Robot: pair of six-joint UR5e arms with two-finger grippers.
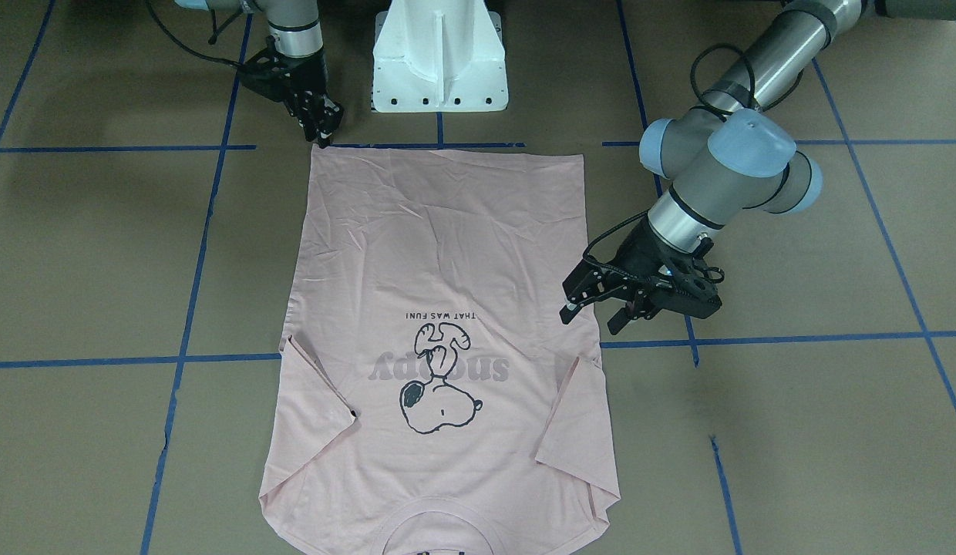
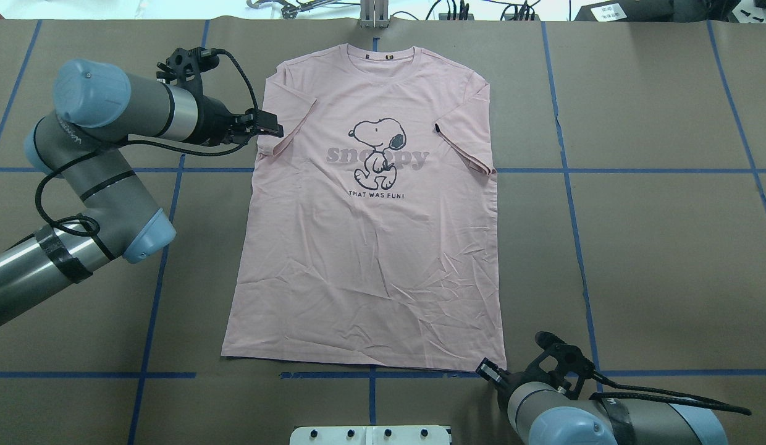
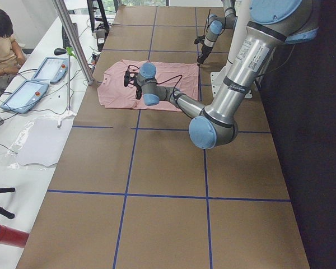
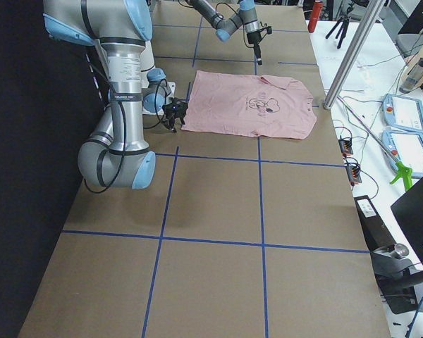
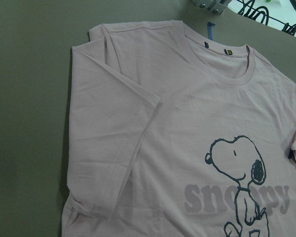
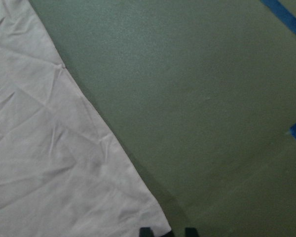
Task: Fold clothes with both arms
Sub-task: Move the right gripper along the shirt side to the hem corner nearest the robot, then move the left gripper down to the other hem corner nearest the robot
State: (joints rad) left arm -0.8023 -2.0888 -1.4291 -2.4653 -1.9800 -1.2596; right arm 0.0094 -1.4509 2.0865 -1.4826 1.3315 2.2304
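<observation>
T-shirt lies flat on the tabletop, print side up, collar at the far edge from the robot, hem toward its base. Both sleeves are tucked in over the body, and light creases run across the lower half.

Left claw hangs just off the shirt's side edge, beside the tucked sleeve. Its jaws are spread and hold nothing.

Right claw sits low at the hem corner on the opposite side. Its fingertips show a narrow gap with the corner right at it (not clamped, as far as you can read it).

By the look of it you're at the pick-up stage of a fold, and no cloth is lifted. The next move calls for each claw to pinch cloth only, low against the tabletop. Then lift both together, so the shirt doesn't skew.
</observation>
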